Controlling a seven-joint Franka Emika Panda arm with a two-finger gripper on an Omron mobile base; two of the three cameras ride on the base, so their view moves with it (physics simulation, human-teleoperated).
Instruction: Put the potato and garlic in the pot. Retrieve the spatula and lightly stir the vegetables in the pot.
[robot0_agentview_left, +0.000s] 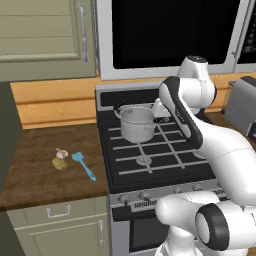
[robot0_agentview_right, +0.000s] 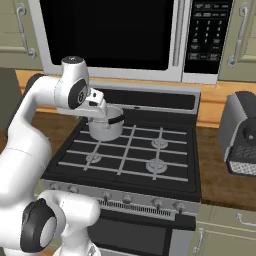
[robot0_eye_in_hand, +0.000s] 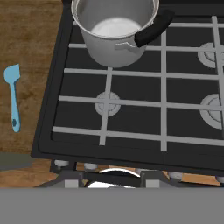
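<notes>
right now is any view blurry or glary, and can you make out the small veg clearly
Left base view: even flat light, no glare; the potato and garlic are tiny and soft-edged beside the spatula. Right base view: sharp enough, the arm covers part of the pot. Hand view: crisp, with a pale sheen on the pot's floor.

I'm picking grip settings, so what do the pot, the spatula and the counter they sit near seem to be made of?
The pot looks like polished steel: silver walls with soft reflections, and two dark, matte handles that may be plastic. The spatula is a flat, uniform light blue without shine, probably silicone or plastic. The counter looks like dark stained wood, with visible brown grain.
</notes>
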